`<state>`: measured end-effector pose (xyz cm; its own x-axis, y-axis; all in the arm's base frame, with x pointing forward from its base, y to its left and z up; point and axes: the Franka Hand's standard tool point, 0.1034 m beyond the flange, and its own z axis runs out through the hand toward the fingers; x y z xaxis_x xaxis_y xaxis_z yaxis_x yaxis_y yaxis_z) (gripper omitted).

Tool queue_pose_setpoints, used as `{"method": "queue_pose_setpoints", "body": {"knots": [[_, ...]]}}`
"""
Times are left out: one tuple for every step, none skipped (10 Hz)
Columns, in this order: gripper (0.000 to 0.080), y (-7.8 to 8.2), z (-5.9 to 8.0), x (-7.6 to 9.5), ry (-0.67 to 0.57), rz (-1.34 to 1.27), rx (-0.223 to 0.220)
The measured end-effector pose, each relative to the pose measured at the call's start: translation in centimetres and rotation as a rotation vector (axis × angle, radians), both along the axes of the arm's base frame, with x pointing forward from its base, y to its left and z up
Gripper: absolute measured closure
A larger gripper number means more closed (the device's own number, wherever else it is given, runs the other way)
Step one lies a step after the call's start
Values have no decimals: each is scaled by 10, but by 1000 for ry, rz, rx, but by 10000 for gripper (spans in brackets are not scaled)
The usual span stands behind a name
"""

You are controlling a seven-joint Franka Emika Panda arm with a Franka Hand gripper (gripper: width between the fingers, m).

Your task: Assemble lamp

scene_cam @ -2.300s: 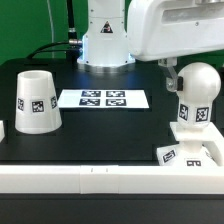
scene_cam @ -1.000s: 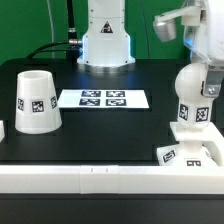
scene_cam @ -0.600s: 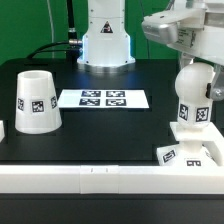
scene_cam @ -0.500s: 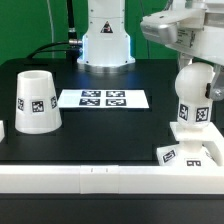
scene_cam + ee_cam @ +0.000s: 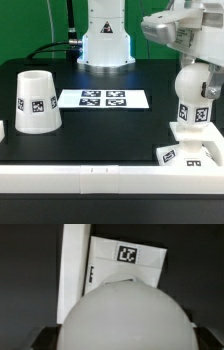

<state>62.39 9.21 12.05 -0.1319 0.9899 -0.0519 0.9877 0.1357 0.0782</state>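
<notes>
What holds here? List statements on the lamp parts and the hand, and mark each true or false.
1. The bulb stands upright on the base. True.
2. The shade sits on the bulb. False: it stands on the table at the exterior view's left, apart from the bulb.
3. The hand is at the bulb's head, with a finger on either side of it. True.
4. The shade lies on its side. False: it is upright, wide end down.
5. The shade stands on the marker board. False: it stands beside the board.
</notes>
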Motion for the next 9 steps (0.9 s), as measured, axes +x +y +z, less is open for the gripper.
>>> {"method": "queue_pose_setpoints", "body": {"knots": [[223,0,0,0,0,-33,5],[223,0,0,-1,-1,-159,17],[223,0,0,-1,-4,-252,27],[222,0,0,-1,-5,-345,39],[222,0,-1,-1,-8,-441,48],[222,0,-1,-1,-10,-509,53],[222,0,-1,-1,-13,-612,63],[222,0,-1,-1,-16,-685,70],[220,1,-1,-1,-16,-776,80]]}}
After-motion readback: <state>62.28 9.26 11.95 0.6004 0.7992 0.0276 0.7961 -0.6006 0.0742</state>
